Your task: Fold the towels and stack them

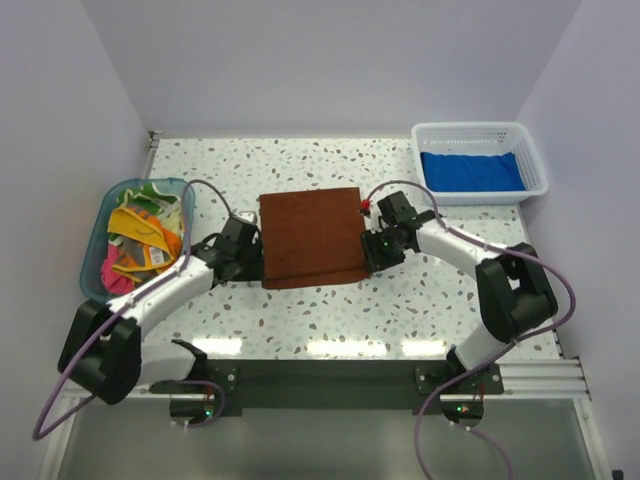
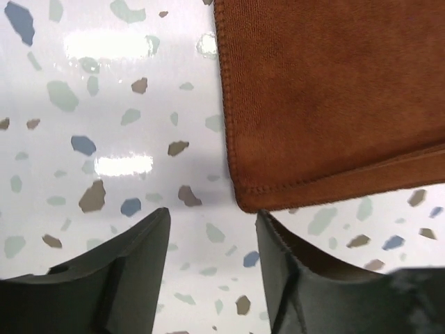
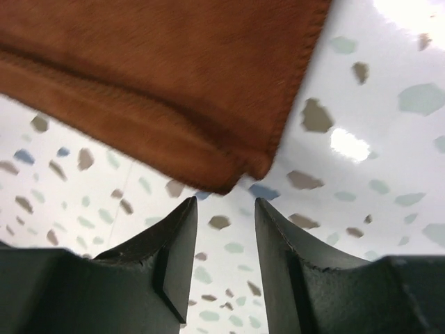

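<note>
- The left gripper point(image 2: 212, 217) stood spread and empty, just beside the near left corner of the rust brown towel point(image 1: 310, 238).
- The right gripper point(image 3: 226, 205) was spread too, empty, beside its near right corner.
- This towel lay folded at the middle of the table point(image 1: 330, 320).

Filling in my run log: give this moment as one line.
left gripper: open, empty | right gripper: open, empty | brown towel: folded, flat between them | blue towel: in basket

Brown towel point(image 1: 310, 238) lies flat mid-worktop, folded, two layers showing at its near edge. Blue towel point(image 1: 470, 170) lies flat in the basket point(image 1: 480, 128), far right corner. Orange, yellow-green and pink towels point(image 1: 140, 235) lie crumpled in the tub point(image 1: 95, 240), left edge.
</note>
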{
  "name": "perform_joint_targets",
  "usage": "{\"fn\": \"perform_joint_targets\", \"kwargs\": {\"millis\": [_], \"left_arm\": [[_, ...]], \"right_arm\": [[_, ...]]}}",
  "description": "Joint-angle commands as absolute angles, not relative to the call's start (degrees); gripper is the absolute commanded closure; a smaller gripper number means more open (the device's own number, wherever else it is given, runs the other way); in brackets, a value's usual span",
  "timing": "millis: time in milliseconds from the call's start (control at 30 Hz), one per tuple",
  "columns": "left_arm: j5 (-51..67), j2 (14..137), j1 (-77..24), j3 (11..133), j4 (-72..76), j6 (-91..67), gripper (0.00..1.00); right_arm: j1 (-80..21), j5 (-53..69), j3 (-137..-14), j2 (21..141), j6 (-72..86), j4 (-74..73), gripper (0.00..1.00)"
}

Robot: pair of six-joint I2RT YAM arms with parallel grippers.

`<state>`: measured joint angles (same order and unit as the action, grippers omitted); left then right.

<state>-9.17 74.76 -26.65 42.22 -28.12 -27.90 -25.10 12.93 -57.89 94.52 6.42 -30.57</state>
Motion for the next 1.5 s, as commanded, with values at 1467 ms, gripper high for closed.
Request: {"fn": "perform_joint_targets", "kwargs": {"millis": [1467], "left_arm": [[-16.79,72.77,-32.34,37.61,-17.31,-50.54,0.51]], "right_arm": [[-24.10,2.54,-49.84,83.41,28.82,-20.57,0.53]]}}
